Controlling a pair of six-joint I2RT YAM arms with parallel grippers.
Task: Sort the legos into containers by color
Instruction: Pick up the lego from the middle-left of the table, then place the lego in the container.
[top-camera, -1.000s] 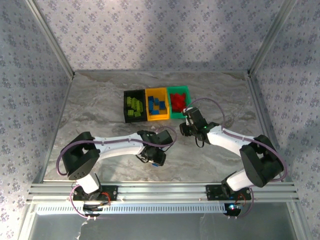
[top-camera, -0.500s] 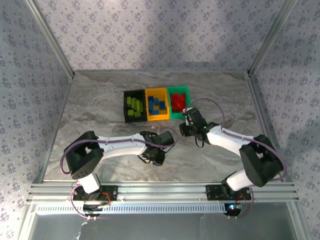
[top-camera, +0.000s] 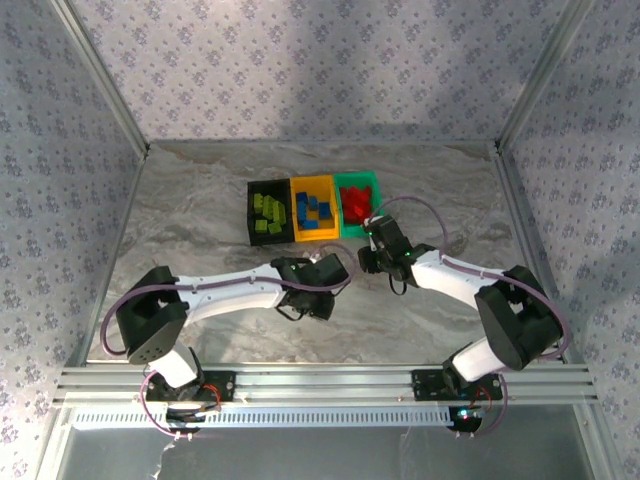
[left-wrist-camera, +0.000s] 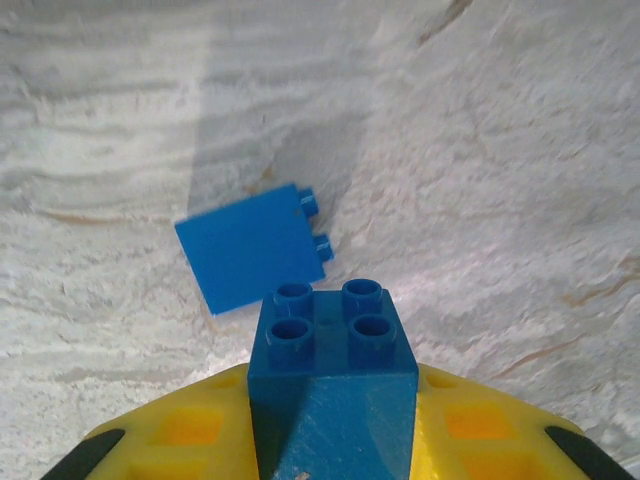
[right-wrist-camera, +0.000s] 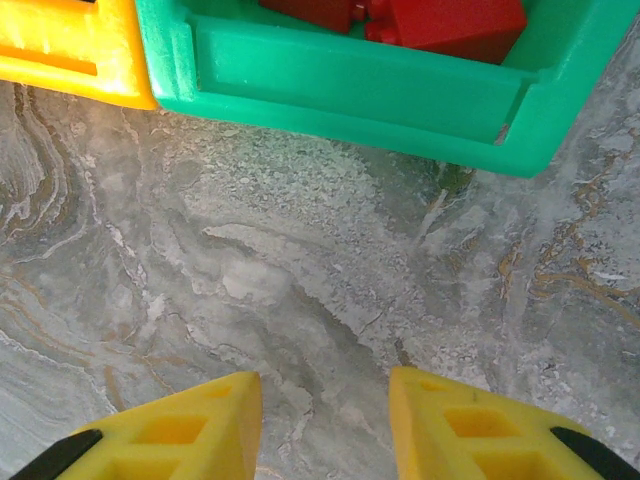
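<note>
Our left end effector (left-wrist-camera: 333, 415) grips a blue brick (left-wrist-camera: 333, 365) (a second brick (left-wrist-camera: 250, 262) lies on the surface (left-wrist-camera: 500, 150) just beyond). Next, we judge, it needs carrying to the orange bin (top-camera: 314, 237). Our right end effector (right-wrist-camera: 325, 420) gapes narrowly, empty, by the green bin (right-wrist-camera: 350, 90).

Right wrist camera. We see the green bin (right-wrist-camera: 340, 90) across the top of the frame, its near wall facing us and its right corner angled down towards the lens. Red legos (right-wrist-camera: 450, 20) sit inside it, just above the rim. The orange-yellow bin (right-wrist-camera: 70, 50) touches its left side; we see just that bin's corner. Both rest on the grey marbled table (right-wrist-camera: 300, 270). At the bottom edge, the right gripper (right-wrist-camera: 322, 400) has its two yellow fingers (right-wrist-camera: 200, 430) standing apart, with bare table surface visible through the gap. The fingertips are well short of the green bin's wall.
</note>
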